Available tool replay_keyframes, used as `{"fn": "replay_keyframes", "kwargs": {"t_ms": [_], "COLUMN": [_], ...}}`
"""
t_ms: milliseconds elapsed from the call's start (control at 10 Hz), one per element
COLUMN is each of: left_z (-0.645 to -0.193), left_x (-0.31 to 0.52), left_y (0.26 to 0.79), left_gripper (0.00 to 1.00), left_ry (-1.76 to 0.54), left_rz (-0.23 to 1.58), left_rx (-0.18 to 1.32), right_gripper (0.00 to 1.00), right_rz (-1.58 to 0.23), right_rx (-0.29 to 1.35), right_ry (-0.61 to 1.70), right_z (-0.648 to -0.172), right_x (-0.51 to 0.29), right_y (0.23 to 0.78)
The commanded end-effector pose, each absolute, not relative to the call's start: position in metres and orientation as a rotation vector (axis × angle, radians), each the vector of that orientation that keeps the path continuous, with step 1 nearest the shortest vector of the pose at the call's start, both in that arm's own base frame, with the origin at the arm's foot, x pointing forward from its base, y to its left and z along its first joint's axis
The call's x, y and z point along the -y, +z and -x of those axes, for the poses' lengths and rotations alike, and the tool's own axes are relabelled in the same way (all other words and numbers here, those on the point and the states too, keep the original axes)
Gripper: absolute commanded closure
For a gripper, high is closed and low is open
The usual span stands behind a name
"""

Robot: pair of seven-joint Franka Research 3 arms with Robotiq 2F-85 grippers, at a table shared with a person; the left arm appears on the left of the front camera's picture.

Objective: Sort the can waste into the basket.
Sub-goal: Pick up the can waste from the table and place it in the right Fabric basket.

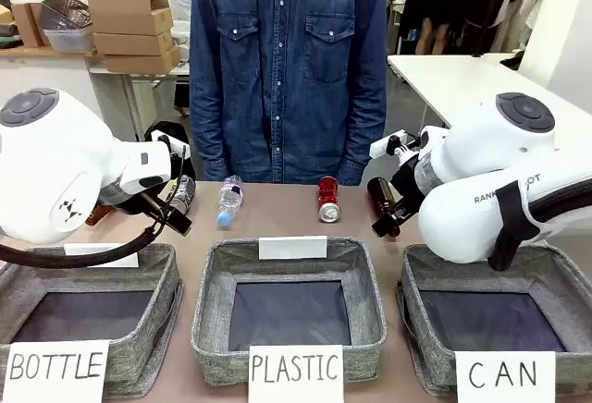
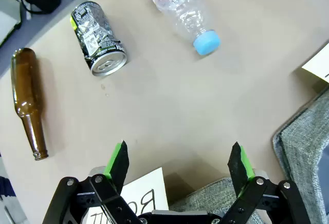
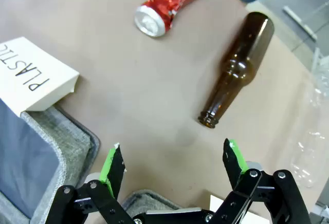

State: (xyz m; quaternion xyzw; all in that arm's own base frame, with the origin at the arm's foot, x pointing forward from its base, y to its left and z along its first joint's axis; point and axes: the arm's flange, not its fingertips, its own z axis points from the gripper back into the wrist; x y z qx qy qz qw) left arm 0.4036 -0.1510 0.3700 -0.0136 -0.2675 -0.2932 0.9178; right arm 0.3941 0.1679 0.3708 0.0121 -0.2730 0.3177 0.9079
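The right gripper (image 3: 172, 151) hangs wide open and empty by the far rim of the basket (image 1: 569, 274) signed CAN. The red can (image 3: 172, 2) lies on its side on the table ahead of it, near the top middle of the wrist view and well apart from the fingers. Its long axis slants and its silver top is turned back toward the gripper. It looks crumpled. A brown bottle (image 3: 236, 70) lies beside the can. The silver can (image 2: 97, 38), with dark print, also lies on its side, ahead and left of the left gripper (image 2: 179, 149), which is spread wide too. That puts it at the table's other end from the basket. For the red can, the right arm looks the nearer one.
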Motion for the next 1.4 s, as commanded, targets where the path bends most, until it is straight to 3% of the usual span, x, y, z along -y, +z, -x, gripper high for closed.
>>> {"fn": "replay_keyframes", "kwargs": {"t_ms": [0, 1300], "left_z": [-0.4036, -0.4036], "left_x": [0.151, 0.151], "left_y": [0.3701, 0.3701], "left_gripper": [0.0, 0.0], "left_ry": [-0.603, -0.603], "left_rz": [0.028, 0.028], "left_rx": [0.551, 0.551], "right_gripper": [0.0, 0.0], "right_rz": [-0.025, -0.025], "right_rx": [0.564, 0.564], "right_ry": [0.656, 0.656], "right_z": [-0.3942, -0.3942], "right_x": [-0.1679, -0.1679], "right_y": [0.3709, 0.3709]}}
